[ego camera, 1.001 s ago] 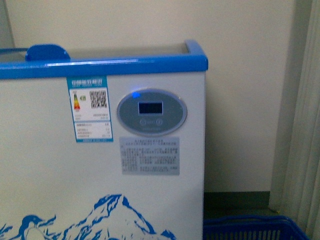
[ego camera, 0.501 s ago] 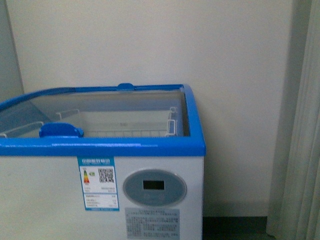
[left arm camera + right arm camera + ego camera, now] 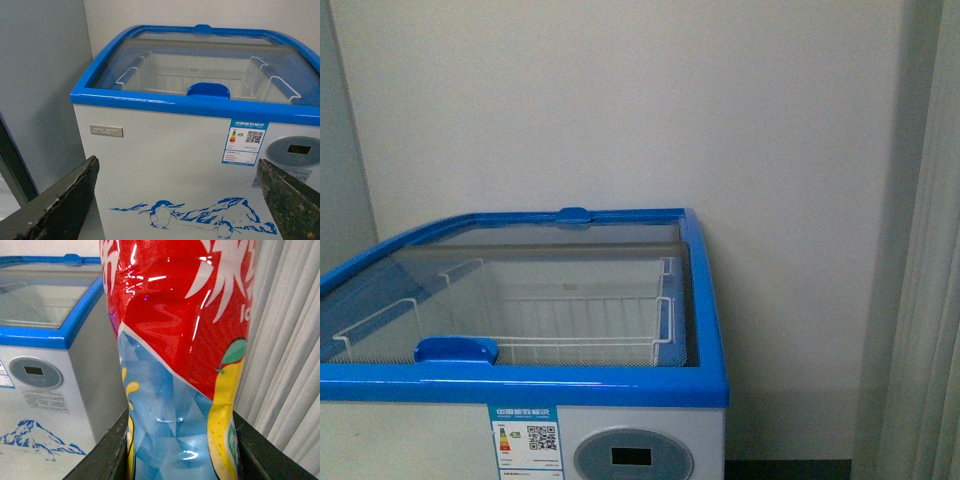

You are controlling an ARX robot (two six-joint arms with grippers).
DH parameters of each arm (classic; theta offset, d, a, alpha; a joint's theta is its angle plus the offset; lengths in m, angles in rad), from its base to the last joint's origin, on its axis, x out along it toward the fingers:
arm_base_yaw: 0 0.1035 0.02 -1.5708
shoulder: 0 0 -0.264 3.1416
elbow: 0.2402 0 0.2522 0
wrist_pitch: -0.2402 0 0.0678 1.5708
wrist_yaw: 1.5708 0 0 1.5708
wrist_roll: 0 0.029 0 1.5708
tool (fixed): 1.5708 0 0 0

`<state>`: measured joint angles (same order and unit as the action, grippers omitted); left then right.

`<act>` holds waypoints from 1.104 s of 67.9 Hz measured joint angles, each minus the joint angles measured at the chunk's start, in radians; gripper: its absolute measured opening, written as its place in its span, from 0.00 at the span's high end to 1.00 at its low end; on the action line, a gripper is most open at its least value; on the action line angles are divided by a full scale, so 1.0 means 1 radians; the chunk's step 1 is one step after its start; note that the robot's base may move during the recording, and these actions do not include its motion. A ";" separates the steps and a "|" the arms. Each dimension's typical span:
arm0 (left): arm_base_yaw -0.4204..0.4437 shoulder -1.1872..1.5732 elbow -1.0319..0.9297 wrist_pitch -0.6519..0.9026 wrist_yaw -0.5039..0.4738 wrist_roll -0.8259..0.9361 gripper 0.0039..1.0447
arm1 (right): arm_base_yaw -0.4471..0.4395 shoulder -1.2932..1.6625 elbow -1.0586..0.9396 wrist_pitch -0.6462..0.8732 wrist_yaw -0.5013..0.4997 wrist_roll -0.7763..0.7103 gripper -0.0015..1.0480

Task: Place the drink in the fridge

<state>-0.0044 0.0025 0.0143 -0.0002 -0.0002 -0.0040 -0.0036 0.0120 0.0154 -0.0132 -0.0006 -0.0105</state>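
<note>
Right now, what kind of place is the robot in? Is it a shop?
Probably a small shop or store room, though I can't be sure. There's a chest cooler with sliding glass lids, a white wire basket inside it, and a red-labelled drink bottle.

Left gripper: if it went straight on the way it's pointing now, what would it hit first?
Most likely the fridge, on its white front wall below the blue rim, near the penguin picture. The left gripper is open and aimed squarely at it; how far off is unclear.
</note>
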 joint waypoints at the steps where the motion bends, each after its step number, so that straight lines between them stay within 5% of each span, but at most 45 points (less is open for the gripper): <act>1: 0.000 0.000 0.000 0.000 0.000 0.000 0.08 | 0.000 0.000 0.000 0.000 0.000 0.000 0.61; 33: 0.000 0.000 0.000 0.000 0.000 0.000 0.08 | 0.000 0.000 0.000 0.000 0.000 0.000 0.61; 36: -0.019 0.006 0.000 0.007 -0.072 -0.016 0.08 | 0.000 0.000 0.000 0.000 0.000 0.000 0.61; 41: -0.109 0.031 0.000 0.021 -0.337 -0.080 0.08 | 0.000 0.000 0.000 0.000 0.000 0.000 0.61; 48: -0.150 0.038 0.000 0.021 -0.460 -0.105 0.08 | 0.000 0.000 0.000 0.000 0.000 0.000 0.61; 61: -0.194 0.063 0.002 0.002 -0.436 -0.111 0.08 | 0.000 0.000 0.000 0.000 0.000 0.000 0.61; 75: -0.145 0.216 0.025 0.058 -0.271 -0.080 0.08 | 0.000 0.000 0.000 0.000 -0.002 0.000 0.61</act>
<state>-0.1493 0.2188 0.0391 0.0582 -0.2714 -0.0837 -0.0032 0.0120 0.0154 -0.0132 -0.0025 -0.0101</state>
